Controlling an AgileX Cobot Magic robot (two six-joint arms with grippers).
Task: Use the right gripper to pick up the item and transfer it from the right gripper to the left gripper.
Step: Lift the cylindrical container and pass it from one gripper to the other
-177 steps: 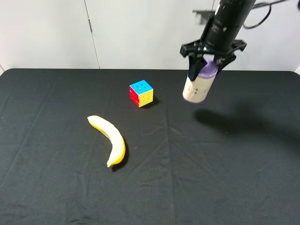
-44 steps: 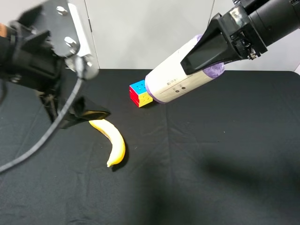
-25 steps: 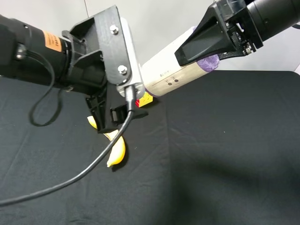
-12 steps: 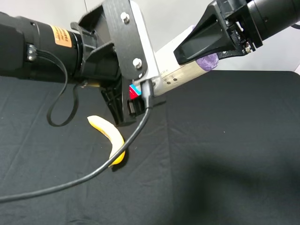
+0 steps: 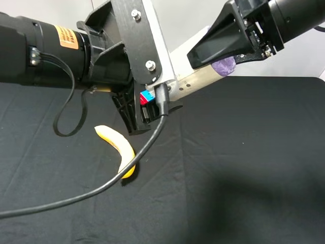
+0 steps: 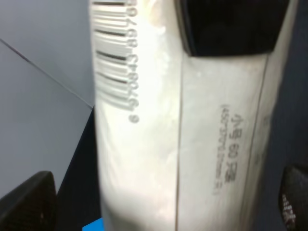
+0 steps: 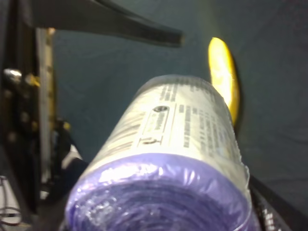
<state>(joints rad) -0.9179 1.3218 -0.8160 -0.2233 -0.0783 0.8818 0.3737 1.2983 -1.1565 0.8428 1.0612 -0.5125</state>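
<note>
The item [image 5: 199, 79], a cream-labelled cylinder with a purple crinkled end [image 5: 224, 66], hangs tilted above the black table. My right gripper [image 5: 208, 61] is shut on its purple end, seen close in the right wrist view [image 7: 183, 159]. My left gripper [image 5: 155, 114], with its grey bracket [image 5: 160, 46], has come around the item's free end. In the left wrist view the item [image 6: 183, 125] fills the space between the two fingers [image 6: 29, 202], with a narrow gap showing on one side. The jaws stand open around it.
A yellow banana [image 5: 121, 149] lies on the black cloth [image 5: 244, 168] below the left gripper and also shows in the right wrist view [image 7: 224, 77]. The multicoloured cube [image 5: 147, 97] peeks out behind the left gripper. A black cable [image 5: 101, 188] loops down from the left arm.
My left gripper has moved in from the left and slid around the item's free end, its jaws narrowing a little. The right gripper has lifted and turned the item.
</note>
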